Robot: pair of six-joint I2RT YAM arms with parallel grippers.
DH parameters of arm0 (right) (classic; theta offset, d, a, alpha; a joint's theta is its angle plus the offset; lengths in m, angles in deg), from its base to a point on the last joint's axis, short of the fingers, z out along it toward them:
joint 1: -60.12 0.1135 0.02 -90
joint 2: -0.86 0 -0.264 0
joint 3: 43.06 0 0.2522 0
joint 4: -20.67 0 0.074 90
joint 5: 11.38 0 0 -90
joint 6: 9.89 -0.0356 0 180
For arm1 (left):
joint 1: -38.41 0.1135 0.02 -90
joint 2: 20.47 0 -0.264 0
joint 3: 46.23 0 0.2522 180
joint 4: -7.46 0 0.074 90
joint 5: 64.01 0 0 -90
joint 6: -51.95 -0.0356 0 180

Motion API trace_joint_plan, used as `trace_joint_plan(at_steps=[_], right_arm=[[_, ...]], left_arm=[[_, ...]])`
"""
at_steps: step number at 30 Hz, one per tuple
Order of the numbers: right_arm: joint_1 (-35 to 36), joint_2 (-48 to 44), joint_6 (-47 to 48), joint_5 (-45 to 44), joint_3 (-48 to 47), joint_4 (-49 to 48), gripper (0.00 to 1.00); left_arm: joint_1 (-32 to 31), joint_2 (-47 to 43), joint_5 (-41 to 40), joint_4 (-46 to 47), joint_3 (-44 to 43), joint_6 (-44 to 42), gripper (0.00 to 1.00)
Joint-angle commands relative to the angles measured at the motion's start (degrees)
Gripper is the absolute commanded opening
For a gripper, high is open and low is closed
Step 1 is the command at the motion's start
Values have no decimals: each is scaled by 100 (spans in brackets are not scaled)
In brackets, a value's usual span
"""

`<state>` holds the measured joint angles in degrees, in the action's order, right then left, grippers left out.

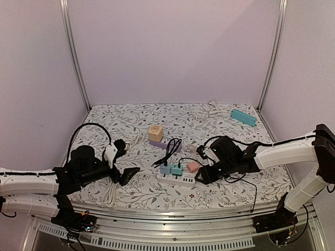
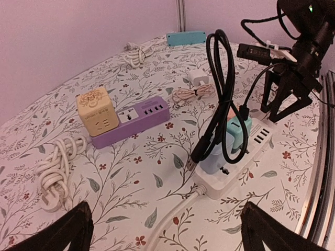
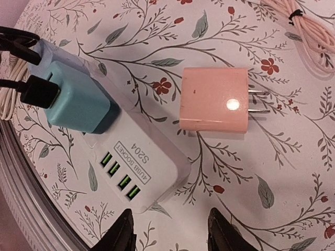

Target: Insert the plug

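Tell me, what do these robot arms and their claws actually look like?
The left arm and right arm match: smooth white tubular segments joined by bulky black joints, with thin black cables looping loosely outside. The left gripper and right gripper are matte black, each with two flat, pointed, triangular fingers.

A yellow cube adapter [image 2: 96, 110] sits on a purple power strip [image 2: 137, 121].

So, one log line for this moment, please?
right gripper: half open, near pink plug | pink plug: lying beside power strip, not inserted | left gripper: open, holding nothing
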<state>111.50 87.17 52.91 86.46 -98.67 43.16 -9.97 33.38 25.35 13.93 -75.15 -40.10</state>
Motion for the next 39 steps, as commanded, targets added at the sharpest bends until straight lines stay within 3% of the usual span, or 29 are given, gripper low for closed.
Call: trace_joint_plan(at_steps=[1,6,12,20,25,30,36,39], right_arm=[[15,409,-86,-14,-388,118,20],[92,538,183,299,-465,-69,21],[208,-394,780,954,40,196,27],[213,-2351,1303,1388,-272,889,53],[212,-1938,2118,1762,-1426,871,66],[212,-1198,2342,3085,-2248,955,67],[110,-918,1914,2415,-2172,1408,64],[-421,-789,1280,1711,-2181,2151,62]], left_arm=[[307,-180,184,118,127,182,98],[426,-191,344,217,218,172,97],[426,-109,488,416,290,122,96],[426,-58,604,541,337,123,96],[426,-110,602,522,338,87,96],[459,-187,647,545,362,34,96],[485,-225,717,605,391,23,96],[487,-229,748,605,391,20,96]])
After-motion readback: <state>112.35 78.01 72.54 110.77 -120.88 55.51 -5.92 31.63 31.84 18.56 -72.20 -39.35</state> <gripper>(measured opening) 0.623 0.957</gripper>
